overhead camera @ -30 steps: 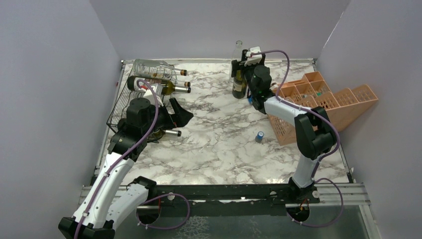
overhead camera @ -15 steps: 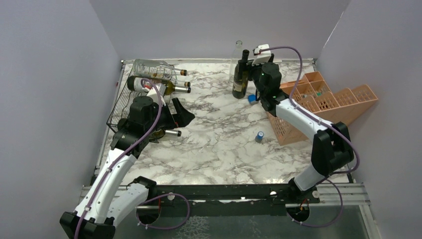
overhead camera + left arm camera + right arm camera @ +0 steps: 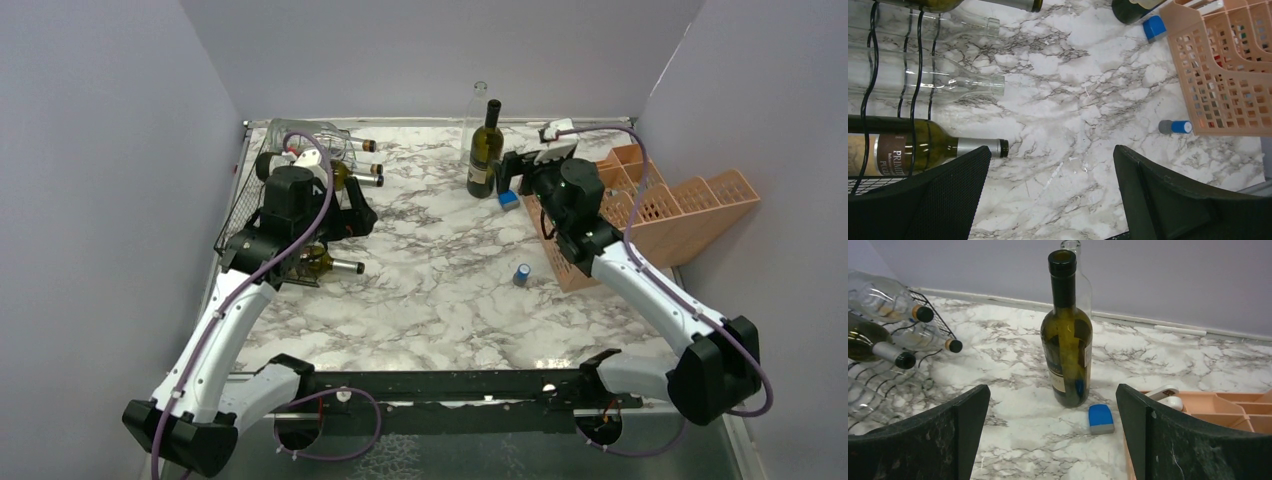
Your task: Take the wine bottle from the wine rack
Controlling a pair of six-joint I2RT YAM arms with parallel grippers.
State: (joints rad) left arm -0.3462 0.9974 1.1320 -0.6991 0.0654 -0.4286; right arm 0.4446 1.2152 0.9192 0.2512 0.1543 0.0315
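The black wire wine rack (image 3: pixel 238 215) stands at the far left with several bottles lying in it, clear and green. In the left wrist view its wires (image 3: pixel 870 75) cross a green wine bottle (image 3: pixel 923 150) with a silver foil neck and two clear bottles (image 3: pixel 948 82). My left gripper (image 3: pixel 352 214) hovers open just right of the rack, nothing between its fingers (image 3: pixel 1050 190). A dark green wine bottle (image 3: pixel 484 155) stands upright on the marble at the back. My right gripper (image 3: pixel 512 172) is open, a little in front of that standing bottle (image 3: pixel 1068 350) and apart from it.
A salmon-orange compartment crate (image 3: pixel 650 210) lies at the right. A blue eraser-like block (image 3: pixel 1101 418) sits by the upright bottle's base. A small blue-and-grey cap (image 3: pixel 522 273) lies mid-table. A clear empty bottle (image 3: pixel 477 105) stands against the back wall.
My right gripper has moved away from the upright green bottle and drawn back to the right. My left gripper has moved away from me, up along the rack's bottle necks.
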